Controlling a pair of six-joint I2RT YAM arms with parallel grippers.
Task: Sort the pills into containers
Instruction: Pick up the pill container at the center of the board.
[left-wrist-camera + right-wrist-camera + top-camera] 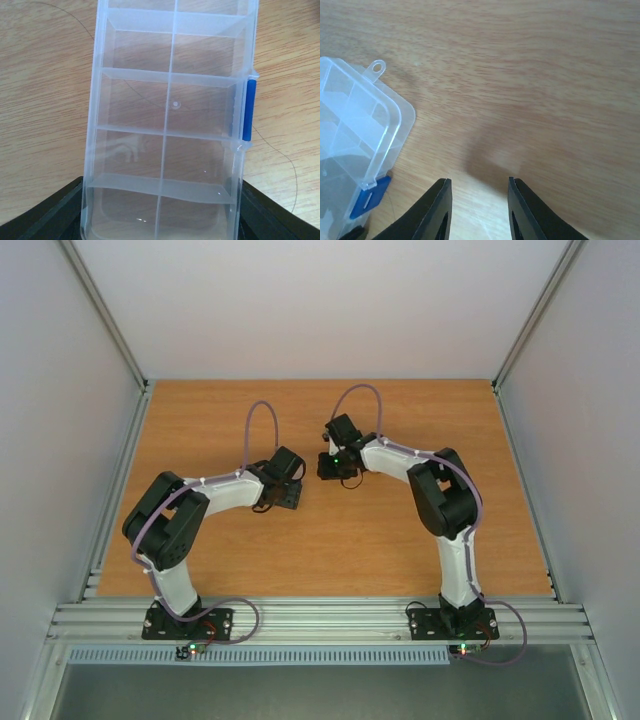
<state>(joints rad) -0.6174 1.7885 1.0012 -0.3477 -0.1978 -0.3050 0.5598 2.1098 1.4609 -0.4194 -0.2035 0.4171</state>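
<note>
1. Clear plastic rectangular pill box (pixel 170 125): two columns of cells (pixel 135 100), lying flat on the light wooden worktop (pixel 530 75). In the left wrist view its long axis runs from 6 to 12 o'clock.
2. Blue clasp (pixel 248 110): on the box's 3 o'clock wall.
3. Round-holed hang tab (pixel 377 67): on the middle of the box's short end wall, at 10 o'clock in the right wrist view.
4. Left tool (pixel 161 205): black fingers (pixel 45 220) flank the box's near end, close against both long walls. They clamp it.
5. Right tool (pixel 480 200): released, jaws apart over bare wood, with the box at its 9 o'clock.
</note>
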